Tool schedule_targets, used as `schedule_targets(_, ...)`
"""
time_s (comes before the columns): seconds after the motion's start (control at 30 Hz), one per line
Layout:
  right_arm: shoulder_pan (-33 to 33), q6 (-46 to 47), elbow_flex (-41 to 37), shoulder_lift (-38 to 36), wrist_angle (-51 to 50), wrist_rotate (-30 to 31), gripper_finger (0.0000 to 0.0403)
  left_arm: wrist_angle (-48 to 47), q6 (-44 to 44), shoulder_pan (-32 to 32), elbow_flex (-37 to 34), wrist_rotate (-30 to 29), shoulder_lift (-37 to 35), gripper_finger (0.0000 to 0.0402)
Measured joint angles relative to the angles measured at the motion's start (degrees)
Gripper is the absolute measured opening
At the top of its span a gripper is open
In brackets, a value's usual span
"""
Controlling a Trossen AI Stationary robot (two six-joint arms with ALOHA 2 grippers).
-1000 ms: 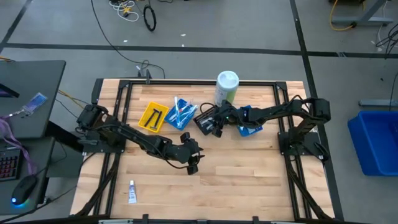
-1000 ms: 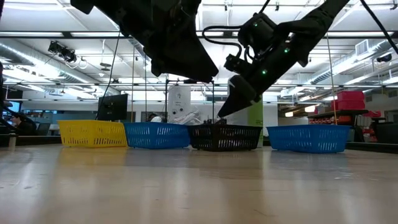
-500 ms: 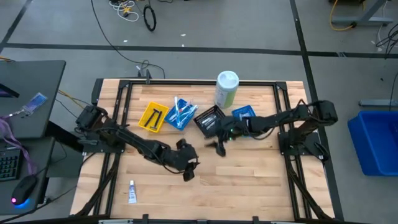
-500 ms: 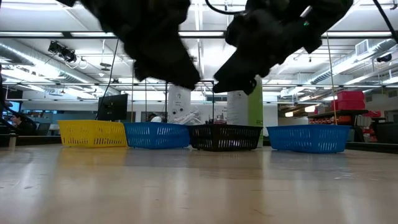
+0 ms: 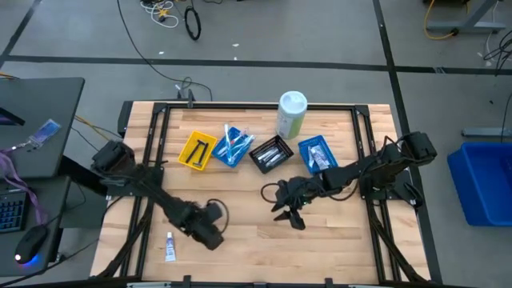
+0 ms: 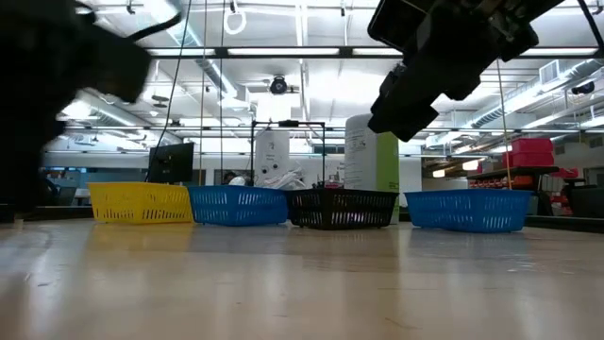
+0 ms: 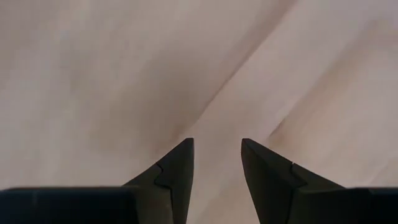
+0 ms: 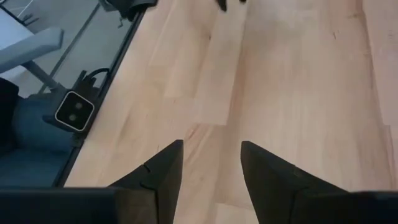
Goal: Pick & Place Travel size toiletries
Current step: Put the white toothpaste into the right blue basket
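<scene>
The wooden table carries four small trays, a tall canister and one toothpaste tube.

Trays: four, namely yellow tray, blue tray, black tray, second blue tray
Canister: one
Loose tube: one
Arms: two

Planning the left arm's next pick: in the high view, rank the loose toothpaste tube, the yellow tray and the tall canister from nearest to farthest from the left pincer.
1. Toothpaste tube: lying alone near the table's front edge, just left of the left pincer.
2. Yellow tray: leftmost of the row of trays.
3. Tall canister: at the table's back edge, toward the right.
</scene>
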Motion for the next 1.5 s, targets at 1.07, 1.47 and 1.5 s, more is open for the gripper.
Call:
schedule_targets(1.07,1.12,-3.43,0.0,0.0,0.21,9.77,0.016,-18.27,-58.3,-20.89,0.0,14.85,0.0,0.0142)
schedule_targets(1.47,1.12,-3.43,0.0,0.0,0.24,9.75,0.016,-21.1,-58.11,-21.48,0.04,12.76,0.15,0.0142)
schedule_targets(1.5,1.1,-3.45,0.0,0.0,0.24,9.75,0.016,-21.02,-58.09,-21.48,-0.12,12.55,0.15,0.0142)
